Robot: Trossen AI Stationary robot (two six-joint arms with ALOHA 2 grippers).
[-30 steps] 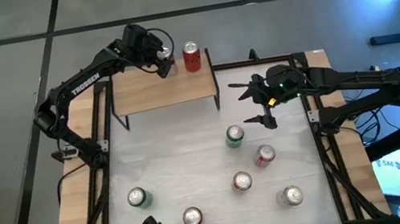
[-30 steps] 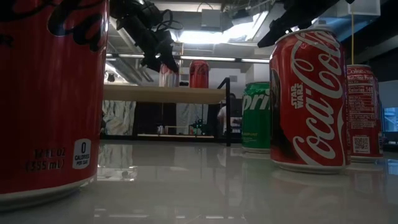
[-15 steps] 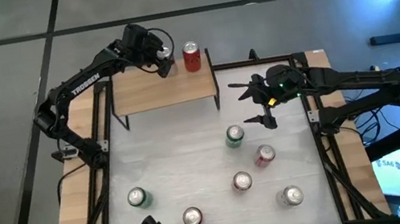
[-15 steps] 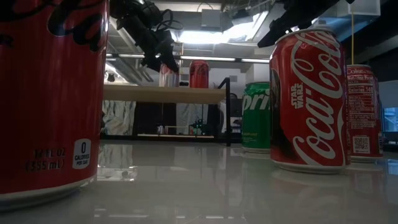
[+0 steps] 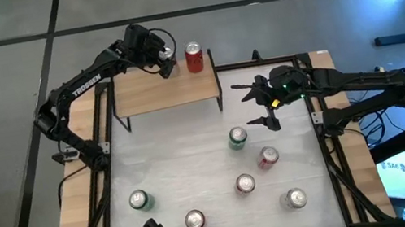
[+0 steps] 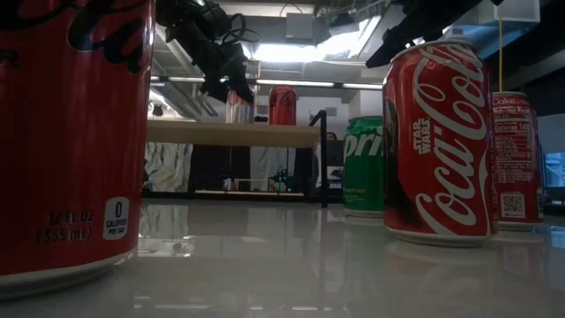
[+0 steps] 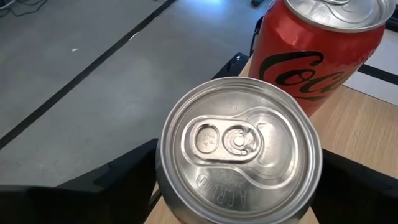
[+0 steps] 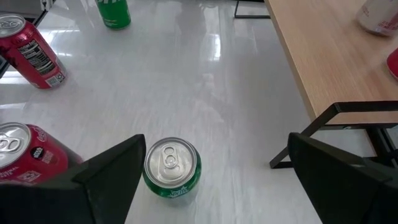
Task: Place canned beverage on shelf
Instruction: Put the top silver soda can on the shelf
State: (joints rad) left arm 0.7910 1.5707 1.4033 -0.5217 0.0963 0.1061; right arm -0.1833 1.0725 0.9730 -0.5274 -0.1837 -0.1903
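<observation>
The shelf (image 5: 158, 94) is a small light-wood board on thin black legs at the table's far side. A red can (image 5: 194, 57) stands on its far right corner. Just left of it stands a silver-topped can (image 7: 239, 146), upright on the shelf's far edge (image 6: 238, 108), with my left gripper (image 5: 166, 58) shut on it. My right gripper (image 5: 264, 108) hangs open above the white table, right of the shelf. Below it, clear of both fingers, a green can (image 8: 172, 167) stands on the table. My left gripper has the silver-topped can between its two fingers, one against each side of its wall (image 7: 159, 171) just below the rim. The fingers come slanting down from the table's left. The can is upright, its base on the shelf beside the red can (image 7: 314, 56).
Several more cans stand on the white table: red ones (image 5: 267, 157) (image 5: 245, 183) (image 5: 194, 220), a green one (image 5: 138, 199) near the left, a pale one (image 5: 293, 198) near the right. Wooden strips (image 5: 77, 200) border the table. Most of the shelf board is bare.
</observation>
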